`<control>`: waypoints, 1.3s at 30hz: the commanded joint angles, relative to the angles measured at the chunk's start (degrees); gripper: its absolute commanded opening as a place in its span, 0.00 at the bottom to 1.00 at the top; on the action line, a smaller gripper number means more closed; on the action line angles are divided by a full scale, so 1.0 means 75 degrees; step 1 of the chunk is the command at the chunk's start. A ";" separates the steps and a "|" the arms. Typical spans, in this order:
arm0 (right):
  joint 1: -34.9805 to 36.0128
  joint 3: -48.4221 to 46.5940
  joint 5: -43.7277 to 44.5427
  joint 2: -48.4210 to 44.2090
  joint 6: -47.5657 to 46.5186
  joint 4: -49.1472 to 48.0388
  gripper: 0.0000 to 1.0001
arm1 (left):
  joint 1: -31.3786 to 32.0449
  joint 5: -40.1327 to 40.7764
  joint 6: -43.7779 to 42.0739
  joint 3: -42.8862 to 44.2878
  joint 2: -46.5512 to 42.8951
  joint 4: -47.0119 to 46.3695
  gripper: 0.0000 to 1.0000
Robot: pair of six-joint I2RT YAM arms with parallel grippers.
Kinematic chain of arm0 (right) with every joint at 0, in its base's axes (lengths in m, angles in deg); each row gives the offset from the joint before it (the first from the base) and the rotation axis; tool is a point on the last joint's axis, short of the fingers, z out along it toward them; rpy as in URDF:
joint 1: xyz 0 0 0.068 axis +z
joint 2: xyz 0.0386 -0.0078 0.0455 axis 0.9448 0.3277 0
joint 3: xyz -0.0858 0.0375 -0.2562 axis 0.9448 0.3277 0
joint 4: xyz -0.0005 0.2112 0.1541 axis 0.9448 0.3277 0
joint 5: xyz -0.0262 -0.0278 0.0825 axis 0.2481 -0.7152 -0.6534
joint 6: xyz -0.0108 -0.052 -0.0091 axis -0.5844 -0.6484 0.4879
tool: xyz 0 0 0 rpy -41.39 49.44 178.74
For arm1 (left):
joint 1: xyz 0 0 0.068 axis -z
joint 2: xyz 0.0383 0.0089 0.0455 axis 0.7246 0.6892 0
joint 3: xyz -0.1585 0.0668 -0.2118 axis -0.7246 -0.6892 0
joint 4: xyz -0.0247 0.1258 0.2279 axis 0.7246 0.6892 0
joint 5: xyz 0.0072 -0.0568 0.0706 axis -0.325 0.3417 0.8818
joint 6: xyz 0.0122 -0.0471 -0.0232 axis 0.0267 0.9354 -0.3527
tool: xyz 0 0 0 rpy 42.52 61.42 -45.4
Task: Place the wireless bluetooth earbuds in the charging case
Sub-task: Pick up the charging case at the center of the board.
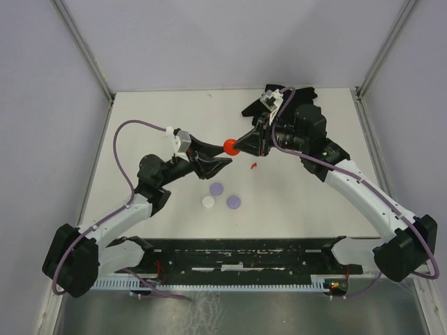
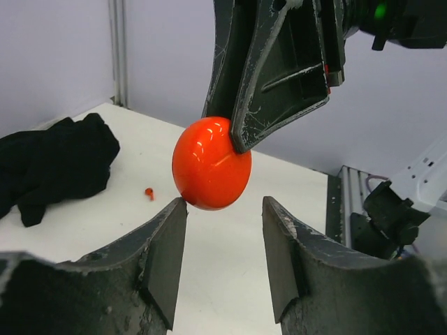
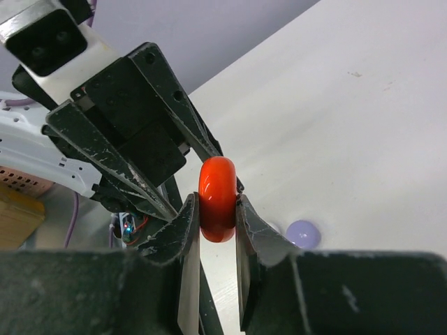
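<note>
Pinching red case (image 1: pixel 230 146) aloft, right claw (image 3: pixel 217 213) angled leftward

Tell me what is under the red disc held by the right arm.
The red disc hangs clear of the white table, clamped in the right fingers. A tiny red piece lies on the table nearby. The spot straight below is hidden from above.
</note>
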 commanded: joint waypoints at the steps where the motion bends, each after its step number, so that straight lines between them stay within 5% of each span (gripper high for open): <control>1: -0.0030 0.0047 -0.0344 -0.0316 0.0233 -0.1075 0.11 | -0.0064 -0.0567 0.1365 0.0087 0.0226 -0.1407 0.52; 24: -0.0033 0.0193 -0.1237 -0.0181 0.0334 -0.1840 0.11 | -0.0136 -0.1441 0.3754 0.0719 0.1361 -0.3743 0.40; 39: -0.0029 0.0220 -0.1175 -0.0230 0.0188 -0.1559 0.11 | -0.0164 -0.1316 0.3749 0.0725 0.1187 -0.3774 0.49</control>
